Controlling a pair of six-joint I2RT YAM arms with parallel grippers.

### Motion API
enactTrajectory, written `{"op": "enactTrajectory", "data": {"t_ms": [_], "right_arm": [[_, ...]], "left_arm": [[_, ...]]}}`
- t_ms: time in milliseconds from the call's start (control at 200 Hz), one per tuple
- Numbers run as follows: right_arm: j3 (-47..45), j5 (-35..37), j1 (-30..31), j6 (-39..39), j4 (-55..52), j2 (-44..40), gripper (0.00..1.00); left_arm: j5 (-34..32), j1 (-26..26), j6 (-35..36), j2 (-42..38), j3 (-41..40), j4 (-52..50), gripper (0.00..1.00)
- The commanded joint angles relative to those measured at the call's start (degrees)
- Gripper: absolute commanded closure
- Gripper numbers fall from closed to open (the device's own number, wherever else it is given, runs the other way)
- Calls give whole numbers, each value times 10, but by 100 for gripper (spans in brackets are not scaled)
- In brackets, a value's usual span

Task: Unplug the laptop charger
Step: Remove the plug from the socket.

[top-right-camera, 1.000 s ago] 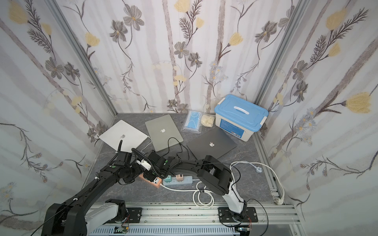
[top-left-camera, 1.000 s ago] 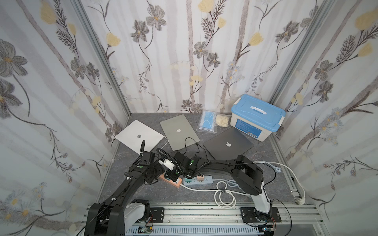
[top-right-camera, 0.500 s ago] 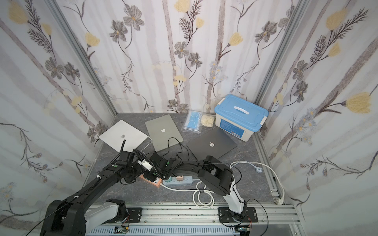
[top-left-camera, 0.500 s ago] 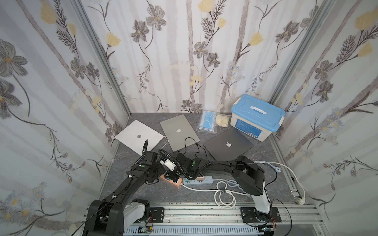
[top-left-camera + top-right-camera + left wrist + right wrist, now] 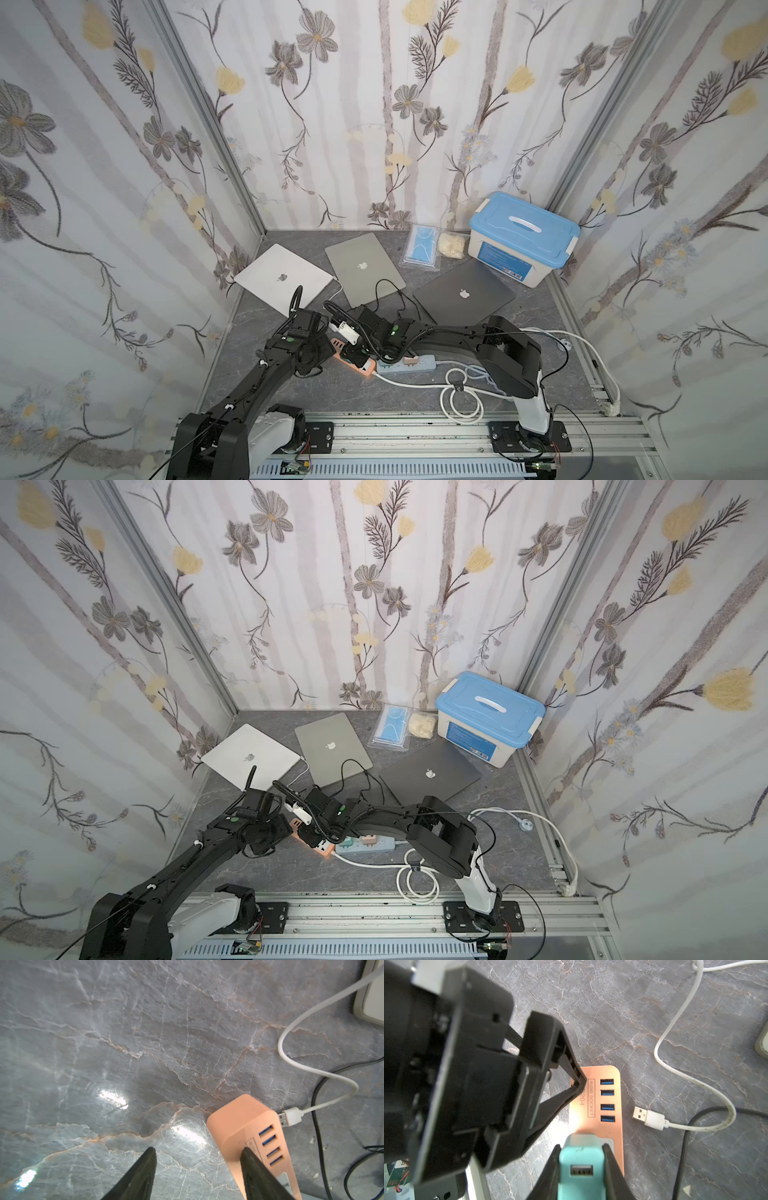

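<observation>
The left gripper is at the end of the orange power strip. Its fingers have narrowed a little but still stand wide, one on the strip's top and the other over the bare table, gripping nothing. That looks like a brace to pin the strip. Further right, the right gripper has shifted slightly to the right, its fingers clamped on the teal laptop charger, which sits over the strip's socket. Whether its prongs are free cannot be told. A white USB cable lies loose beside the strip.
</observation>
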Motion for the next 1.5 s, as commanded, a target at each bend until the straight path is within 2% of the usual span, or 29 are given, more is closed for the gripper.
{"op": "enactTrajectory", "data": {"t_ms": [0, 425, 989, 1179, 1494], "right_arm": [[1, 16, 0, -3, -7, 2, 100], [2, -11, 2, -5, 8, 17, 100], [-14, 4, 1, 5, 29, -19, 100], [-2, 1, -2, 7, 30, -7, 100], [-15, 27, -1, 8, 45, -25, 100]], "left_arm": [[-18, -2, 0, 13, -1, -17, 33], [-12, -1, 5, 36, -10, 9, 32], [-15, -1, 4, 42, -19, 12, 32], [-17, -2, 1, 36, -21, 11, 32], [-15, -2, -5, 26, -30, 13, 33]]}}
